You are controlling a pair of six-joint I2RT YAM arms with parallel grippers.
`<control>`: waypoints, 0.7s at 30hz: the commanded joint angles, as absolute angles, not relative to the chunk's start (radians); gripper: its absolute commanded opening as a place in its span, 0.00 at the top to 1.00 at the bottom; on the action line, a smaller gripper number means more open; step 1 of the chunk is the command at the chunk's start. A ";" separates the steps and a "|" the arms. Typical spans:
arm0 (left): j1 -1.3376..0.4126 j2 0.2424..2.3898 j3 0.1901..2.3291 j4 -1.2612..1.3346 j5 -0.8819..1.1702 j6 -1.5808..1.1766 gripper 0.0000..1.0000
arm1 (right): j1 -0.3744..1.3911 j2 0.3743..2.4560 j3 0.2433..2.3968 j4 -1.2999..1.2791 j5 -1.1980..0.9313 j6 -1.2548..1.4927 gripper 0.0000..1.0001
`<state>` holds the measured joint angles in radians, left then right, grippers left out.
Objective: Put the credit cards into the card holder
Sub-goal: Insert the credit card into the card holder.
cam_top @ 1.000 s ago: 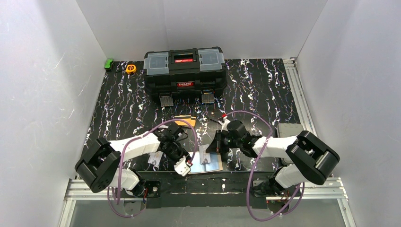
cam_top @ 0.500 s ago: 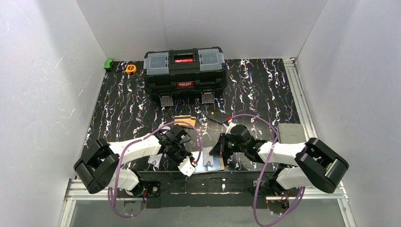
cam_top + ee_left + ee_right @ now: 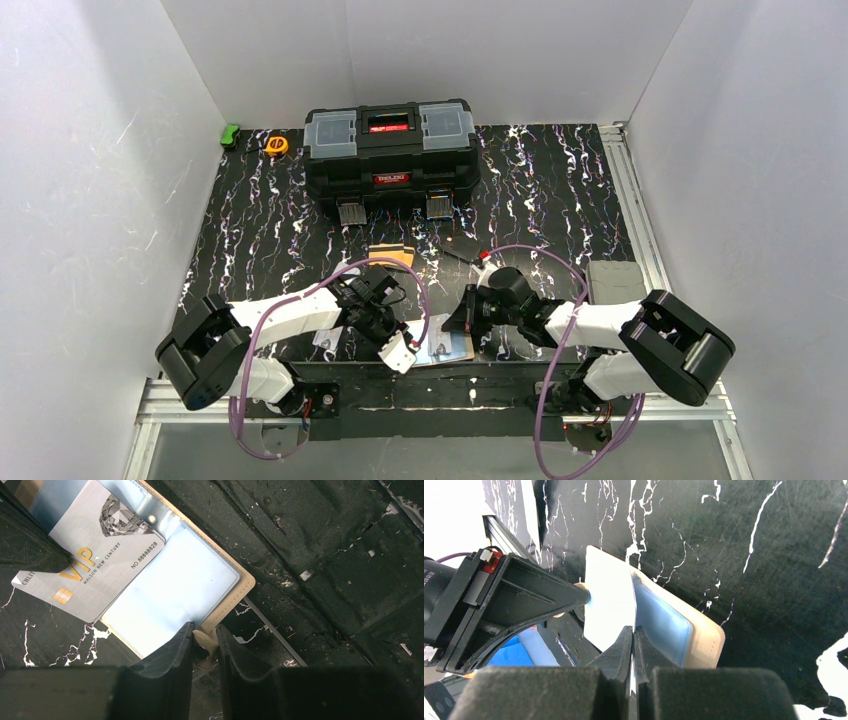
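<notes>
At lower centre my left gripper [image 3: 205, 628] pinched the snap tab [image 3: 201, 651] of the beige folding card holder [image 3: 175, 590]. My right gripper [image 3: 633, 630] clamped the thin silver-grey VIP card [image 3: 95, 555], partly over the upper-left pocket. A flat, straight push seemed best.

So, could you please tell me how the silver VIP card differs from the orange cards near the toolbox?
The silver VIP card is grey-white with gold lettering; the orange cards are orange-tan. The silver one is pinched in the right gripper's jaws, partly over the card holder's clear pocket; the orange ones lie loose on the table, untouched. Both are flat rectangular cards.
</notes>
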<state>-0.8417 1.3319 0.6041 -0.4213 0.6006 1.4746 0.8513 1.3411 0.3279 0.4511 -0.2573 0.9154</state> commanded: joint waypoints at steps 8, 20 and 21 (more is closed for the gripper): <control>-0.857 1.359 0.573 -0.434 0.495 1.456 0.84 | 0.873 1.371 0.300 0.467 -0.290 0.919 0.99; -0.864 1.348 0.561 -0.434 0.491 1.463 0.84 | 0.875 1.452 0.356 0.440 -0.310 0.904 0.99; -0.864 1.346 0.560 -0.434 0.492 1.464 0.84 | 0.875 1.451 0.363 0.427 -0.303 0.901 0.99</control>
<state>-0.8570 1.3262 0.6029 -0.4213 0.5785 1.4567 0.8597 1.4300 0.3412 0.5030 -0.3260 0.9321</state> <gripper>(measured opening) 0.161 0.063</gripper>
